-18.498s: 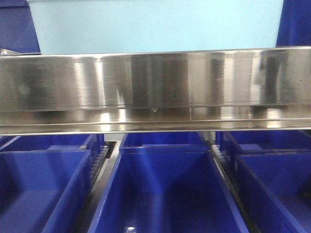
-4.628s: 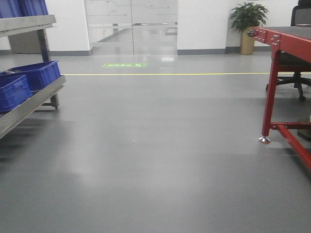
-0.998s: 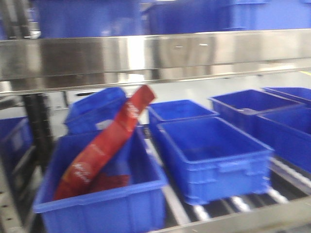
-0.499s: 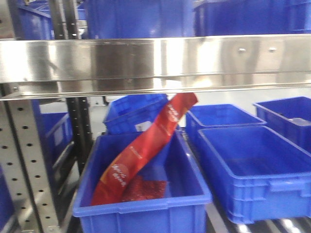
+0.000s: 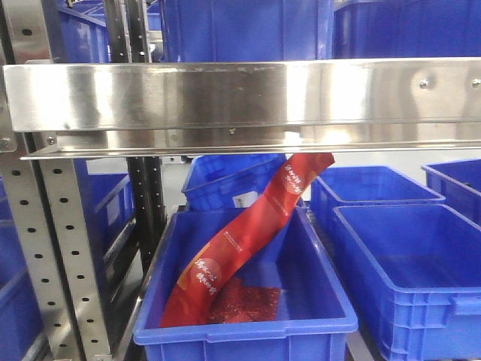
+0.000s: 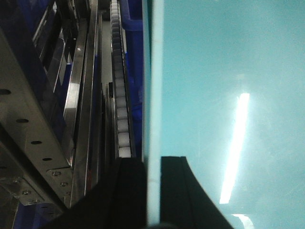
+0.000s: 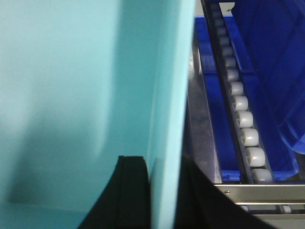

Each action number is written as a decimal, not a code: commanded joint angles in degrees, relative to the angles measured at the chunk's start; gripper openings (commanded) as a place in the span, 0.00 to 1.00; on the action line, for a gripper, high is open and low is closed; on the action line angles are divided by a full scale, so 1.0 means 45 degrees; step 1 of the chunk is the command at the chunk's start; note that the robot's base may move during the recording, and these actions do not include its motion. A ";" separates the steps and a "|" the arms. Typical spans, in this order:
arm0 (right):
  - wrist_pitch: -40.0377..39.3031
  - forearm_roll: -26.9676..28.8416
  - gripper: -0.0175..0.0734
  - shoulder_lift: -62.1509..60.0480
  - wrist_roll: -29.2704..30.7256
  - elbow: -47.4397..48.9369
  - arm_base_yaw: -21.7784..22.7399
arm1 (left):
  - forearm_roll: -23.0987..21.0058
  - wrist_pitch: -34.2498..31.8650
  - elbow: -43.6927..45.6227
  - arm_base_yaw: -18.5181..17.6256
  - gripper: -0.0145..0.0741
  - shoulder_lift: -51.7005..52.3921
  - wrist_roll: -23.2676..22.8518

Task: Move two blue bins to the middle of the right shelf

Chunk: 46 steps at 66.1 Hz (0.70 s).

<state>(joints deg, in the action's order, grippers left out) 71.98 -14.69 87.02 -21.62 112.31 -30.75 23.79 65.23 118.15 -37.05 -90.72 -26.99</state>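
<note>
Both grippers pinch the same pale aqua bin by opposite walls — the left gripper (image 6: 153,191) and the right gripper (image 7: 164,191) each straddle a rim of the aqua bin (image 6: 228,86). It hangs beside roller tracks (image 7: 240,109) — ahead, a red packet (image 5: 244,241) leans in a royal-blue bin (image 5: 248,331).

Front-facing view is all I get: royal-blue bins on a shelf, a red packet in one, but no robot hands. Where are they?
Observer: The left gripper grips the wall of a pale aqua bin, one finger on each side.
Operator: And the other?
Observer: The right gripper pinches a wall of that colour likewise; same bin or not, I cannot tell.
Operator: Anything beside it?
Observer: A roller track, with a royal-blue bin beyond.
</note>
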 commanded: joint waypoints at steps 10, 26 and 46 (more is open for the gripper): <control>-0.3548 0.0645 0.01 -0.0195 0.0243 0.0202 -0.0170 | -0.0865 -0.1803 0.0209 -0.0187 0.04 0.0138 -0.0140; -0.3548 0.0645 0.01 -0.0195 0.0243 0.0202 -0.0170 | -0.0865 -0.1803 0.0209 -0.0187 0.04 0.0138 -0.0140; -0.3548 0.0645 0.01 -0.0195 0.0243 0.0202 -0.0170 | -0.0865 -0.1803 0.0209 -0.0187 0.04 0.0138 -0.0140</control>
<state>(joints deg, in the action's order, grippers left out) 71.98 -14.69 87.02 -21.62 112.31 -30.75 23.79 65.23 118.15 -37.05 -90.72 -26.99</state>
